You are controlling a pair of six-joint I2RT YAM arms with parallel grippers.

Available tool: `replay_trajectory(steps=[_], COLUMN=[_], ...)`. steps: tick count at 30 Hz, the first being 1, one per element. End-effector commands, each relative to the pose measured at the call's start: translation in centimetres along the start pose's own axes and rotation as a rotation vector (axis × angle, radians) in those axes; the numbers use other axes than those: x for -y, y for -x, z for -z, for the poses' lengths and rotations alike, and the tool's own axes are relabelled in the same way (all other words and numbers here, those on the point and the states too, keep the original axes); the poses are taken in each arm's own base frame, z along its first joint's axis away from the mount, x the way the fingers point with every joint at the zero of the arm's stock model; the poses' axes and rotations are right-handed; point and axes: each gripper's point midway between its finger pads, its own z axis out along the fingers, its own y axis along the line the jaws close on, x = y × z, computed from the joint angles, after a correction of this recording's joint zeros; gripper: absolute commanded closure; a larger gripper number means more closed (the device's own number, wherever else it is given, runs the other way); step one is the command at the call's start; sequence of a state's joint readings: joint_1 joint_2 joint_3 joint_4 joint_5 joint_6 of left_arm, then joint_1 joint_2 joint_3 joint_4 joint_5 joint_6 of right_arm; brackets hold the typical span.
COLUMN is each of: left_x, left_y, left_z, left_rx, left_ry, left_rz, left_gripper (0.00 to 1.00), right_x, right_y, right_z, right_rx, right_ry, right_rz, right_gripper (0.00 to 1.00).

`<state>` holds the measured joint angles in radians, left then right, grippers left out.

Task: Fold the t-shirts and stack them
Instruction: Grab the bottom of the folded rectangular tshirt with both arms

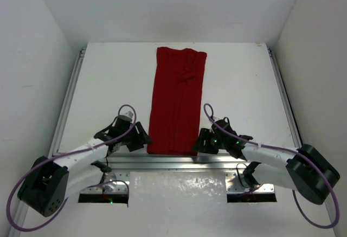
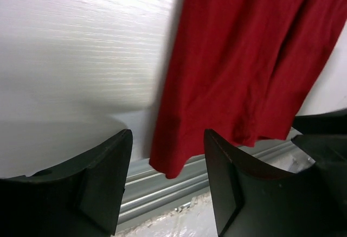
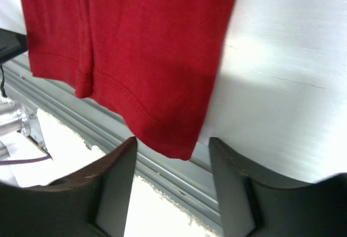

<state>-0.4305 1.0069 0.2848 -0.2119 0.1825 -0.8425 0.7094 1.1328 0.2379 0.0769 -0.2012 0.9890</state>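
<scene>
Currently: one dark red t-shirt (image 1: 178, 101), folded lengthwise into a narrow strip, flat on the white table (image 1: 108, 85).
- Near hem: lies just ahead of both grippers and reaches the metal edge rail (image 1: 173, 164).
- Left gripper (image 1: 144, 139): fingers spread, holding nothing; left hem corner (image 2: 168, 167) sits between its tips.
- Right gripper (image 1: 200, 141): likewise spread and empty; right hem corner (image 3: 181, 149) sits between its tips.
- Risks:
  - A shallow pinch may take the top layer only, so the strip peels open on lifting.
  - Unequal lifts would skew the fold.
  - Fingers may snag the rail.
</scene>
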Motion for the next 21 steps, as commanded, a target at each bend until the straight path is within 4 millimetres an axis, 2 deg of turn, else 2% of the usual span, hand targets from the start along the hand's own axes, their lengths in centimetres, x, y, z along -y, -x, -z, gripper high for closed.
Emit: replay_trajectory(steps=[1,5,7,9,10,11,12,13,14,15,18,20,21], left_x=[-0.2,-0.3,-0.4,-0.4,-0.5,-0.3,-0.4,-0.4,-0.2,-0.2,-0.2,-0.1,-0.1], left_y=[-1.1,-2.1,-2.2,-2.1,-2.1,-2.0,-2.1,-2.2,-2.2,-2.2,-2.2,-2.1,-2.2], left_z=[-0.7,-1.1,-1.2,-1.2,-1.2,-1.2,-1.2,-1.1,-1.0,-0.9,-0.5,-0.4,-0.3], left_rx=[-0.034,-0.067,-0.064,-0.061,-0.063,-0.059,-0.066,-0.07,-0.072,-0.072,-0.066,-0.061,-0.063], left_ry=[-0.01,0.002,0.008,0.004,0.008,0.006,0.008,0.008,0.006,0.007,0.0,-0.008,-0.009], left_rz=[-0.017,-0.028,-0.03,-0.032,-0.032,-0.034,-0.036,-0.035,-0.038,-0.044,-0.061,-0.073,-0.076], left_gripper=[0.46,0.51,0.55,0.63,0.72,0.78,0.89,0.92,0.93,0.93,0.93,0.78,0.76], right_x=[-0.2,-0.6,-0.5,-0.4,-0.4,-0.5,-0.5,-0.6,-0.6,-0.6,-0.8,-1.1,-1.2], right_y=[0.6,-0.2,-0.4,-0.7,-0.6,-0.6,-0.6,-0.4,-0.3,-0.2,0.3,0.6,0.6], right_z=[-0.2,-0.5,-0.7,-0.7,-0.8,-0.8,-0.8,-0.7,-0.7,-0.6,-0.4,-0.2,-0.2], right_rx=[0.044,0.019,0.02,0.019,0.025,0.027,0.028,0.037,0.041,0.047,0.07,0.081,0.081], right_ry=[0.003,0.032,0.029,0.03,0.031,0.033,0.036,0.039,0.035,0.033,0.03,0.039,0.043], right_rz=[-0.038,-0.054,-0.057,-0.061,-0.064,-0.061,-0.059,-0.059,-0.061,-0.061,-0.053,-0.051,-0.05], right_gripper=[0.45,0.5,0.57,0.62,0.63,0.67,0.71,0.78,0.95,0.99,1.0,1.0,1.0])
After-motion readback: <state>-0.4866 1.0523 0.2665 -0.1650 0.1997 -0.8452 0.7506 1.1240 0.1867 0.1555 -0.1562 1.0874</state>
